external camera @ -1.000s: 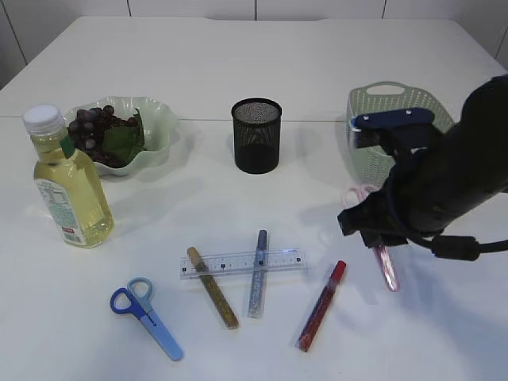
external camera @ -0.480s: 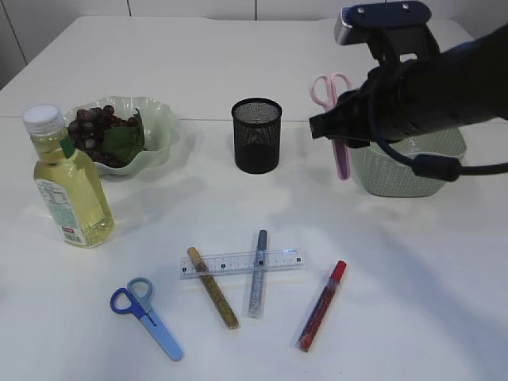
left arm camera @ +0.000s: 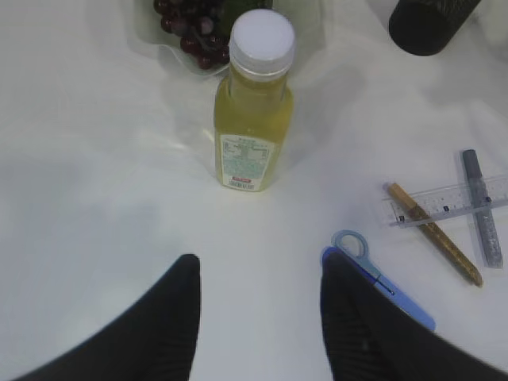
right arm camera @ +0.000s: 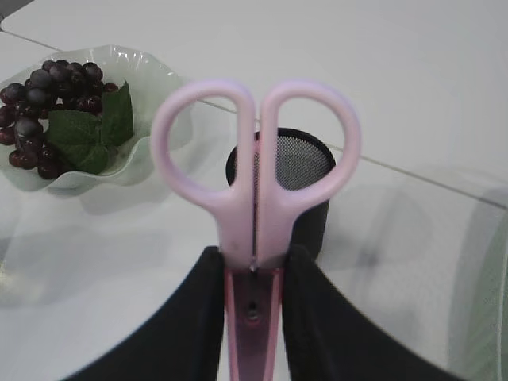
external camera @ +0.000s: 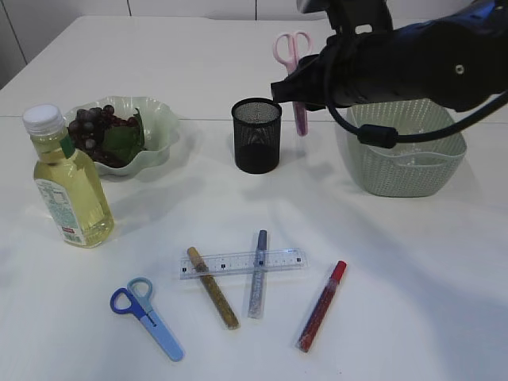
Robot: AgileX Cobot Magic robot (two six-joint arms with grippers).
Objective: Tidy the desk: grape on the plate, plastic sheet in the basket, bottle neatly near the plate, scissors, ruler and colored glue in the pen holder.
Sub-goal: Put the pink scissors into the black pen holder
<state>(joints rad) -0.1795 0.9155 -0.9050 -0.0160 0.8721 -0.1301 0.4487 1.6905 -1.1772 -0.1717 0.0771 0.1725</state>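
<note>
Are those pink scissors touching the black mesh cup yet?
Apart. In the exterior view the pink scissors hang in the right end effector, blades pointing down beside the black mesh cup, with bare table showing between them.

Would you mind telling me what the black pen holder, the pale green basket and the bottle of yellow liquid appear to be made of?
The black pen holder looks like matte metal mesh: its wall shows a fine grid. The pale green basket seems moulded plastic, with a woven-pattern wall and smooth rim. The bottle of yellow liquid is clear, glossy, probably plastic, with a white cap; glass cannot be excluded.
</note>
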